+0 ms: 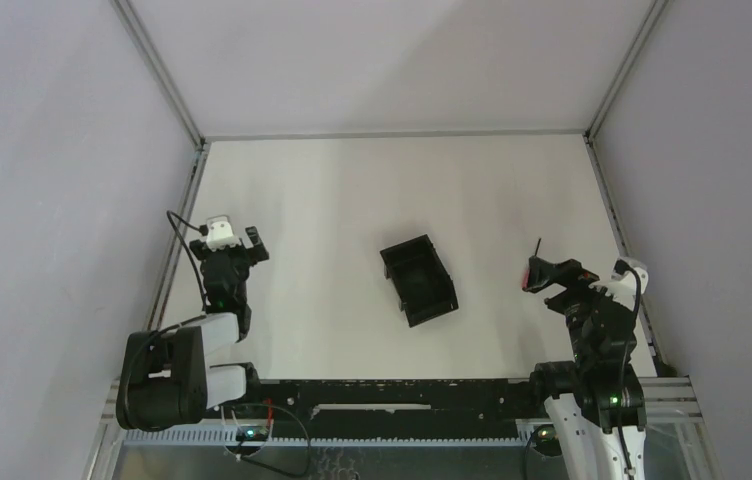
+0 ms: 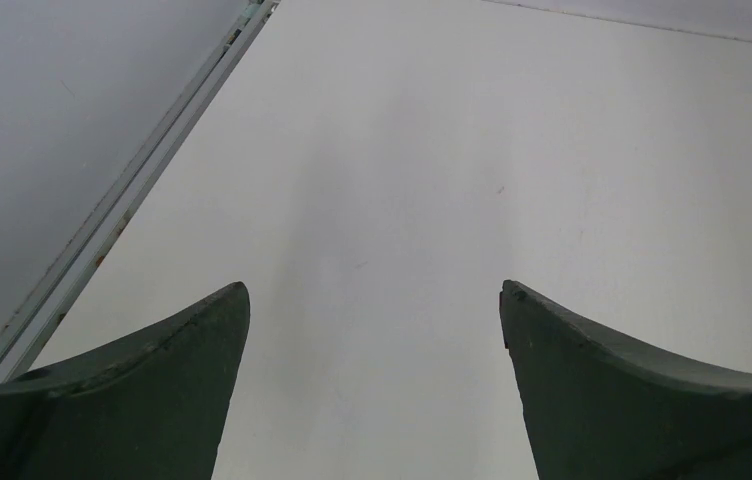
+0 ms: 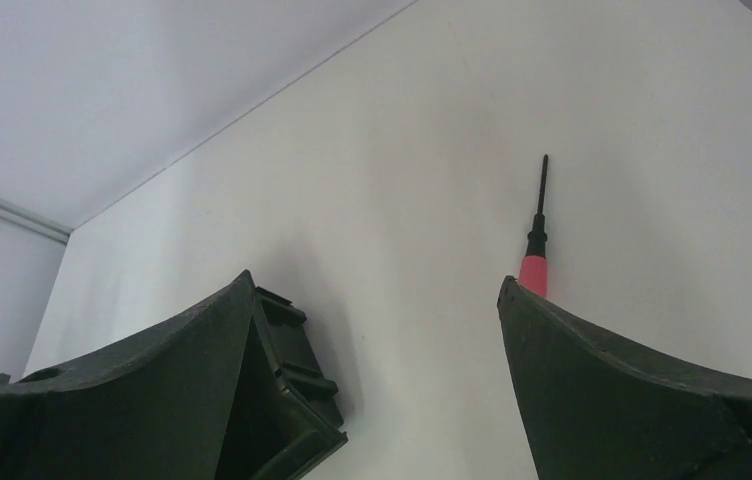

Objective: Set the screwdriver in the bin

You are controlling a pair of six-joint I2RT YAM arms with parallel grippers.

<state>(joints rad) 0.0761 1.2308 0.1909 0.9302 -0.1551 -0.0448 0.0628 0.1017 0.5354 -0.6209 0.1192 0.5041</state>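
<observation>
Found the screwdriver (image 3: 534, 272) lying on the white table (image 1: 332, 200) at the right side, thin dark shaft pointing far, the near end of its red handle hidden behind one fingertip of the right gripper (image 3: 374, 282); could not tell whether touching. Saw that gripper spread wide, gripping nothing. Saw the bin (image 1: 419, 281) near the middle of the table, well left of the screwdriver, open top up, turned askew. Found the left gripper (image 2: 373, 287) likewise spread wide, holding nothing, over the table's left side near the metal rail (image 2: 122, 200), well apart from the bin.
</observation>
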